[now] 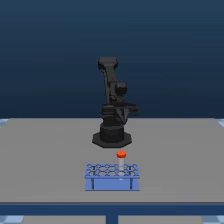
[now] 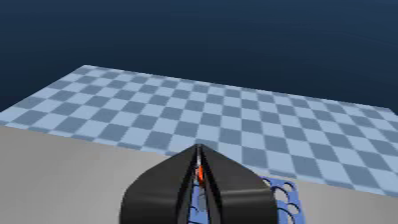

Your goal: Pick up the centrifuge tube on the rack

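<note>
On the grey table (image 1: pixel 45 150) in the exterior view, the light-blue rack (image 1: pixel 111 176) sits near the camera with the centrifuge tube (image 1: pixel 121 155) standing somewhat right of its centre; the arm behind could tip it on a skewed approach. In the wrist view the fingers (image 2: pixel 231 197) look nearly closed, an orange sliver between them, though whether they grip anything I cannot tell.

black arm (image 1: pixel 113 102) folded upright over its base, gripper (image 2: pixel 199 172) fingers nearly closed together

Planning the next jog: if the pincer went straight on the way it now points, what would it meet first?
Probably the floor beyond the table, passing above the tube's orange cap, seen in the slit between the pincer fingers, with the blue rack just under it. Depth is unclear.
</note>
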`<action>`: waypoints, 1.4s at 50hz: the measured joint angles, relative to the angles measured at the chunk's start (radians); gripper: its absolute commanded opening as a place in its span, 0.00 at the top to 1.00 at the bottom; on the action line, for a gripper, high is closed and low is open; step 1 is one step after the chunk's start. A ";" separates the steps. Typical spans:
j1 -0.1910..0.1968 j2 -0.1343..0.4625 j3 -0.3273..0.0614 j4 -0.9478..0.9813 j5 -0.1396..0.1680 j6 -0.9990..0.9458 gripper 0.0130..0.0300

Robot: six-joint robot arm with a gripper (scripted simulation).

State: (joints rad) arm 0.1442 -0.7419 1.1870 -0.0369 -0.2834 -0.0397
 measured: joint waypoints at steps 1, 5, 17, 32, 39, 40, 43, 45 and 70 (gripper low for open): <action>0.000 0.000 0.000 0.000 0.000 0.000 0.00; 0.000 0.000 0.000 0.000 0.000 0.000 0.00; 0.000 0.000 0.000 0.000 0.000 0.000 0.00; 0.001 0.004 -0.002 0.008 0.001 -0.006 0.00; 0.003 0.016 -0.007 0.030 0.003 -0.023 0.00; 0.003 0.018 -0.008 0.034 0.003 -0.025 0.00; 0.004 0.026 -0.012 0.049 0.005 -0.037 0.00; 0.005 0.032 -0.015 0.061 0.006 -0.045 0.00; 0.020 0.160 -0.084 0.311 0.038 -0.237 0.00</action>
State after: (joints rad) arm 0.1645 -0.5822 1.1032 0.2742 -0.2456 -0.2762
